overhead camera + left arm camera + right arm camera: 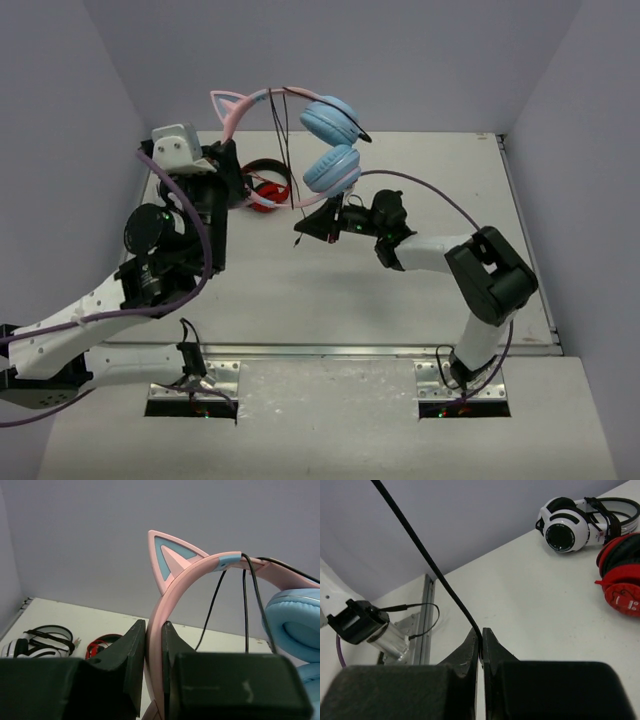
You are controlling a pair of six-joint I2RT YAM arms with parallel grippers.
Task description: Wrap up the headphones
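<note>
The headphones (325,135) hang in the air over the back of the table, with a pink cat-ear headband (172,587) and light blue earcups (295,625). My left gripper (154,630) is shut on the headband, just below the cat ear. The thin black cable (427,562) loops over the headband and hangs down. My right gripper (481,640) is shut on that cable, which runs up and to the left from the fingertips. In the top view the right gripper (303,232) sits below the earcups, and the left gripper (228,158) is at the headband's left end.
Red-and-black headphones (266,187) lie on the table under the held pair. White-and-black headphones (580,522) lie beside them, hidden in the top view. The table's metal rail (425,615) and walls close in at left, back and right.
</note>
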